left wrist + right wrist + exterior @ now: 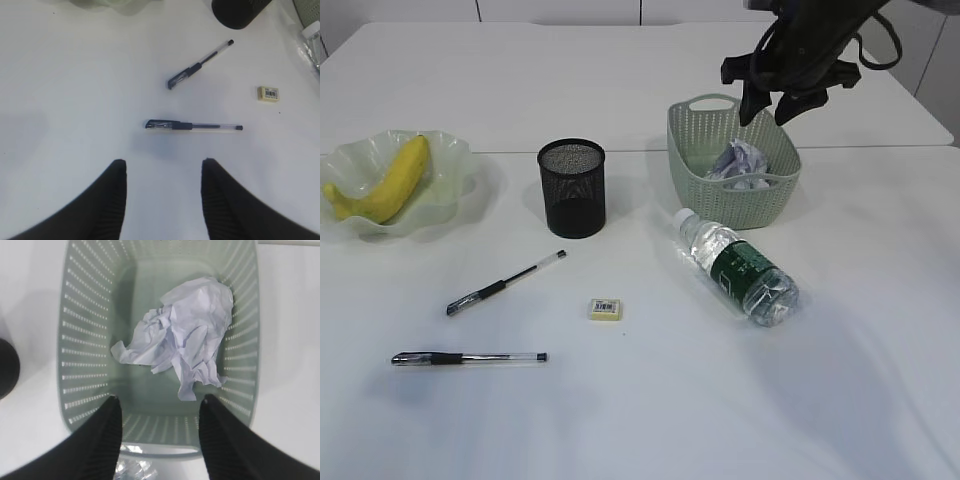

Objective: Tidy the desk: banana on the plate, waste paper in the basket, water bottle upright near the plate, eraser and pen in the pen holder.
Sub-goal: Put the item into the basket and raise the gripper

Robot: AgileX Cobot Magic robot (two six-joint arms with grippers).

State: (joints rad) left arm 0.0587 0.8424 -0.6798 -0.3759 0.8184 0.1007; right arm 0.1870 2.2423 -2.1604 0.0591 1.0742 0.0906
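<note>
A: White bench (640, 420). Banana (390, 180) lies in the green plate (455, 160), far left. Crumpled paper (185, 340) sits inside the green basket (80, 340).

B: Right claw?

A: Right claw (160, 407) hangs over the basket, jaws apart, holding nothing. In the exterior view it's above the basket's rear rim (768, 108).

B: Left claw?

A: Left claw (162, 167) is apart too, empty, hovering over bare bench near one pen (192, 125).

B: Rest of the items?

A: Bottle (740, 270) lies on its side just in front of the basket, cap towards it. Black mesh pen holder (572, 187) stands between plate and basket. Second pen (505, 283) lies angled in front of the holder. Eraser (605, 309) lies flat between the pens and the bottle. Both pens and eraser are outside the holder.
</note>
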